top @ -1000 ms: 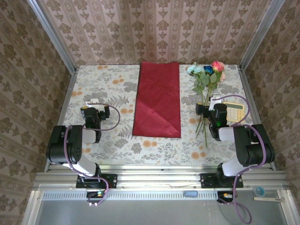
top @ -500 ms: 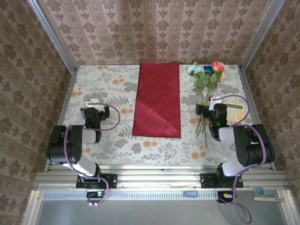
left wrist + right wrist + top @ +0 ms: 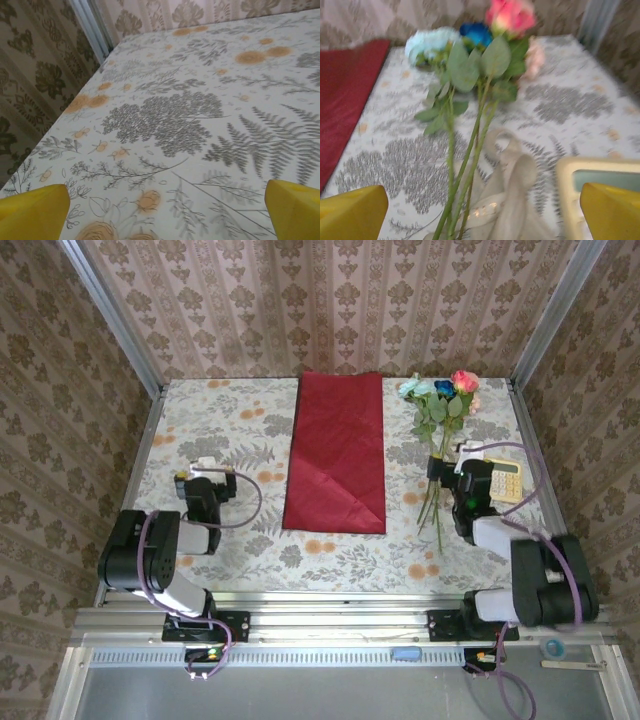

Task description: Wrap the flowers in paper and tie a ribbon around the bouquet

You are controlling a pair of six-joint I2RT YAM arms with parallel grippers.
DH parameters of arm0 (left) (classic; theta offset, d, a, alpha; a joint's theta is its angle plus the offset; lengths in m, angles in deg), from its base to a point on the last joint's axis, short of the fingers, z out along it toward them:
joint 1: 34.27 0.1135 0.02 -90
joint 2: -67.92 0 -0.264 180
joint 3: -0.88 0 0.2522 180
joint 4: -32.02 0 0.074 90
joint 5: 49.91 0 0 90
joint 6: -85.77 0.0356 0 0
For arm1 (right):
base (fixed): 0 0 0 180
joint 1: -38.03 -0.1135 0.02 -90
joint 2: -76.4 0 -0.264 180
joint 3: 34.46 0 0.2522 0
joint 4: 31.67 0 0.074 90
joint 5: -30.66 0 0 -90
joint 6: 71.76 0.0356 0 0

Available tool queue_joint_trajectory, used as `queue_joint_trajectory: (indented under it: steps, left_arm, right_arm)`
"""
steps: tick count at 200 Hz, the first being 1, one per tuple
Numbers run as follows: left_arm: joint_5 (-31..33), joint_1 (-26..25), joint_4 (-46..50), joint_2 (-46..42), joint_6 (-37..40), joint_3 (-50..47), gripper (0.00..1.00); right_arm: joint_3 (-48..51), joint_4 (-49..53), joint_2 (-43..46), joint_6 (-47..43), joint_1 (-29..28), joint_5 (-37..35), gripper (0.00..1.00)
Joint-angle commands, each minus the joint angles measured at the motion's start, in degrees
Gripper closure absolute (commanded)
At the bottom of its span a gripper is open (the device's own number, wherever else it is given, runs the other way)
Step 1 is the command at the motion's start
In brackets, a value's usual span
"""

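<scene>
Flowers (image 3: 441,405) lie far right on tablecloth (image 3: 240,430), stems crossing ribbon (image 3: 512,185) ahead of right gripper (image 3: 482,212), jaws spread wide and empty; paper (image 3: 337,452) flat mid-table; left gripper (image 3: 165,210) likewise spread, empty.

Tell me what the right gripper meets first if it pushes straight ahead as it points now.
The right gripper would probably meet the stems of the flowers first, with the ribbon bunched just beneath; depth is unclear.
</scene>
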Motion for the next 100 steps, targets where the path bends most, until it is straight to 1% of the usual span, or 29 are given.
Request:
queue_joint_trajectory:
  steps: [1, 5, 10, 14, 16, 17, 19, 23, 25, 28, 31, 34, 38, 43, 48, 52, 58, 61, 64, 72, 80, 84, 85, 89, 93, 98, 100]
  left_arm:
    - [18.59, -5.63, -0.17, -9.42, 5.57, 1.56, 0.0]
    - [16.58, -5.65, 3.38, -11.83, 6.41, 2.71, 0.0]
    - [15.41, -5.92, 7.62, -14.55, 7.17, 4.91, 0.0]
    - [15.74, -6.09, 11.54, -16.57, 6.95, 7.5, 0.0]
    - [16.11, -6.15, 13.42, -17.34, 6.44, 8.99, 0.0]
    - [16.38, -6.16, 14.9, -17.66, 6.1, 9.79, 0.0]
    - [17.19, -6.17, 17.41, -18.43, 5.07, 11.32, 0.0]
    - [18.91, -6.06, 23.74, -19.57, 1.49, 15.16, 0.0]
    - [19.67, -5.86, 27.18, -20.14, -1.51, 17.65, 0.0]
    - [20.35, -5.62, 34.85, -20.78, -6.31, 21.32, 0.0]
    - [20.15, -5.35, 44.74, -21.41, -11.8, 25.04, 0.0]
    - [18.41, -4.67, 53.96, -21.75, -17.43, 29.28, 0.0]
    - [15.43, -3.47, 63.43, -21.84, -23.8, 33.89, 0.0]
    - [10.32, -1.37, 71.59, -21.58, -30.78, 38.45, 0.0]
    - [3.29, 1.69, 72.52, -21.02, -35.0, 40.01, 0.0]
    - [-4.75, 4.54, 70.66, -20.42, -37.89, 39.97, 0.0]
    - [-15.29, 8.42, 67.13, -19.23, -43.15, 39.43, 0.0]
    - [-19.23, 10.01, 66.14, -18.6, -46.19, 39.23, 0.0]
    - [-21.8, 11.15, 65.74, -18.07, -49.03, 39.24, 0.0]
    - [-24.65, 12.31, 67.96, -17.0, -54.12, 40.07, 0.01]
    - [-25.53, 11.93, 72.24, -16.43, -55.82, 41.55, 0.06]
    - [-26.16, 11.38, 74.52, -16.26, -55.77, 42.32, 0.1]
    - [-26.34, 11.18, 75.24, -16.2, -55.73, 42.5, 0.11]
    - [-26.95, 10.38, 77.6, -15.87, -55.44, 43.26, 0.14]
    - [-27.63, 9.51, 80.0, -15.56, -54.97, 43.88, 0.18]
    - [-28.82, 8.22, 82.53, -15.04, -54.36, 44.38, 0.26]
    - [-29.55, 7.73, 83.31, -14.83, -54.08, 44.51, 0.3]
  right_arm:
    - [-9.05, 11.8, 10.64, -2.27, -0.76, -8.55, 0.0]
    - [-11.4, 13.65, 11.98, -2.41, -0.87, -10.1, 0.0]
    - [-15.37, 17.11, 13.62, -0.03, -0.99, -13.2, 0.0]
    - [-17.75, 19.67, 14.15, 2.28, -0.99, -14.49, 0.0]
    - [-20.39, 22.98, 14.51, 4.78, -0.88, -15.17, 0.0]
    - [-20.39, 22.98, 14.51, 4.78, -0.88, -15.17, 0.0]
    - [-23.17, 26.97, 14.77, 7.9, -0.67, -15.33, 0.0]
    - [-26.53, 32.9, 14.93, 11.83, -0.28, -14.47, 0.0]
    - [-28.65, 35.88, 14.95, 13.66, -0.15, -14.02, 0.0]
    - [-30.81, 40.22, 14.86, 15.9, 0.03, -13.54, 0.0]
    - [-33.26, 43.99, 14.82, 17.86, 0.06, -13.6, 0.0]
    - [-34.77, 46.66, 14.67, 20.68, 0.07, -14.32, 0.0]
    - [-35.71, 49.09, 14.55, 25.21, 0.11, -15.82, 0.0]
    - [-35.91, 50.13, 14.47, 29.21, 0.67, -15.14, 0.0]
    - [-35.77, 49.78, 14.49, 30.19, 1.52, -12.01, 0.0]
    - [-35.72, 49.17, 14.35, 30.57, 2.55, -7.97, 0.0]
    - [-36.19, 49.21, 13.95, 30.58, 2.96, -5.13, 0.0]
    - [-36.75, 49.89, 13.57, 30.61, 2.77, -4.51, 0.0]
    - [-37.49, 50.77, 13.12, 30.74, 2.48, -4.15, 0.0]
    - [-40.35, 55.31, 11.59, 30.62, 1.01, -4.74, 0.0]
    - [-43.42, 59.54, 9.3, 28.41, -1.39, -5.25, 0.08]
    - [-44.5, 60.78, 8.49, 27.18, -2.53, -5.17, 0.11]
    - [-45.19, 61.68, 7.96, 26.35, -3.37, -5.12, 0.14]
    - [-46.71, 63.94, 6.51, 24.56, -5.54, -4.98, 0.18]
    - [-47.53, 65.32, 5.63, 23.73, -6.94, -5.02, 0.21]
    - [-48.88, 68.39, 3.87, 22.69, -9.99, -4.92, 0.25]
    - [-49.07, 68.78, 3.54, 22.48, -10.54, -4.85, 0.25]
